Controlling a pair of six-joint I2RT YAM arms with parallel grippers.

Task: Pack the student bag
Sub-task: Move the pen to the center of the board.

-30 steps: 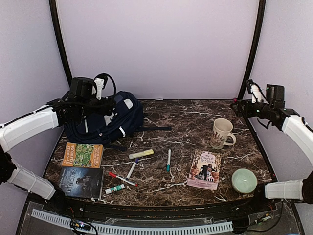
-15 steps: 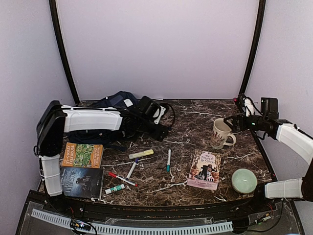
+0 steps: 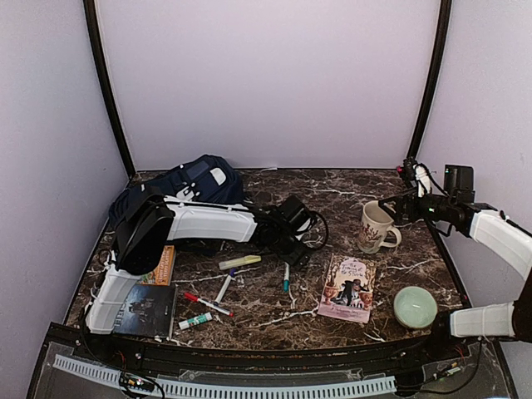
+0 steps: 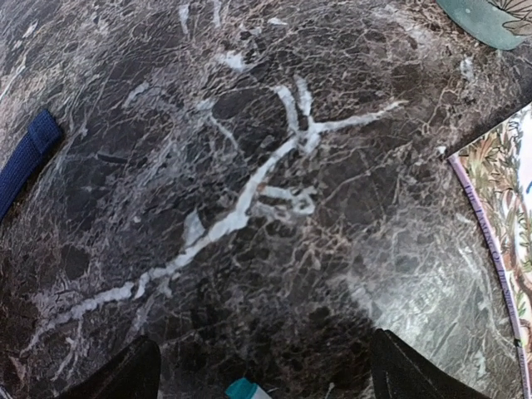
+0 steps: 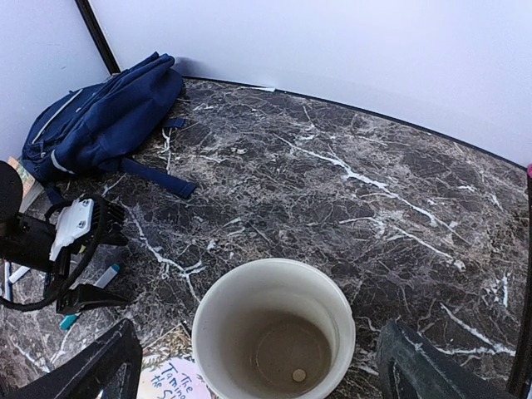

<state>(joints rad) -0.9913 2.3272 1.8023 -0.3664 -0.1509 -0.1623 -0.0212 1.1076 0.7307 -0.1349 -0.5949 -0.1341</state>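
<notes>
Dark marbled worktop (image 3: 332, 195) runs wall to wall between pale lilac panels in your top camera. The student bag (image 3: 179, 184) lies slumped in the far left corner, and the left arm crosses in front of it. Your left gripper (image 3: 295, 252) hangs near the middle of the worktop, just above a teal pen (image 3: 286, 274), with a yellow highlighter (image 3: 239, 262) to its left. On the other side your right gripper (image 3: 397, 209) sits just beside the rim of a cream mug (image 3: 378, 226). A pink book (image 3: 347, 288) and a green bowl (image 3: 415, 307) lie nearer the bases on that side. A dark book (image 3: 148, 309) lies at the near left, partly under the arm.

From your left wrist camera, the jaws stand wide apart at the bottom edge and hold nothing. The tip of the teal pen shows low between them. A blue strap (image 4: 25, 162) lies at the left edge, and the pink book's border runs down the right.

From your right wrist camera, you look straight down into the mug. The jaws are spread wide on either side of it and grip nothing. The student bag rests in the far left corner against the wall, one strap trailing onto the worktop.
</notes>
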